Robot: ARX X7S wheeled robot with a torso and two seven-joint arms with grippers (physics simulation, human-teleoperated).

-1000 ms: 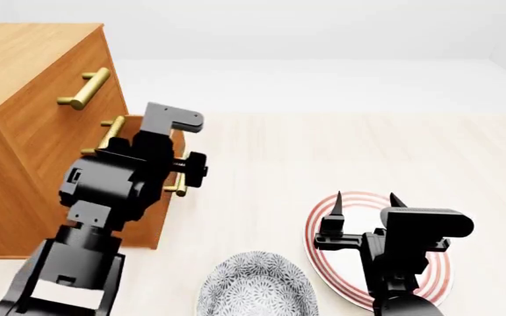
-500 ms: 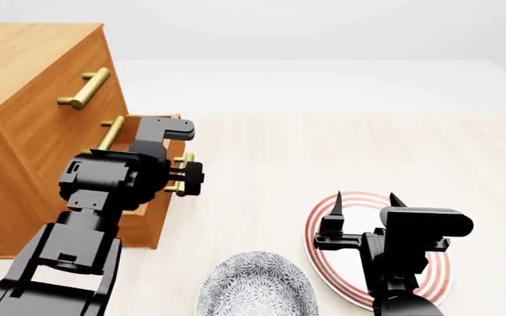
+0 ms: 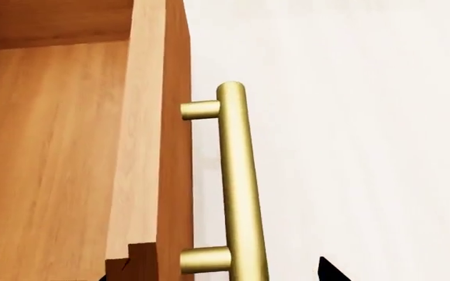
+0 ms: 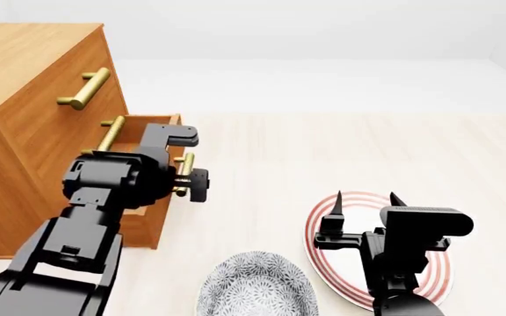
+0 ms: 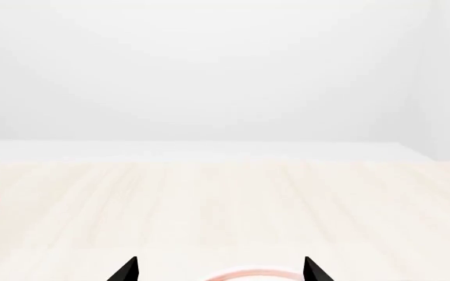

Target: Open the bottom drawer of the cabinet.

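Observation:
The cabinet (image 4: 33,59) stands at the left of the head view. Its bottom drawer (image 4: 161,224) is pulled part way out. In the left wrist view the drawer's front panel (image 3: 174,146) and its brass bar handle (image 3: 237,175) run close past the camera. My left gripper (image 4: 182,176) is at that handle (image 4: 185,161). It is open, and the handle lies between its fingertips (image 3: 327,272) without being clamped. My right gripper (image 4: 365,201) is open and empty, hovering over the striped plate (image 4: 328,266), far from the cabinet.
The top drawer's handle (image 4: 84,89) and the middle drawer's handle (image 4: 108,135) show above the open drawer. A patterned bowl (image 4: 255,286) sits at the front, left of the plate. The light tabletop (image 5: 225,199) stretches ahead of the right gripper (image 5: 220,272).
My left wrist has dropped lower and turned at the bottom drawer's handle. The right arm has not moved.

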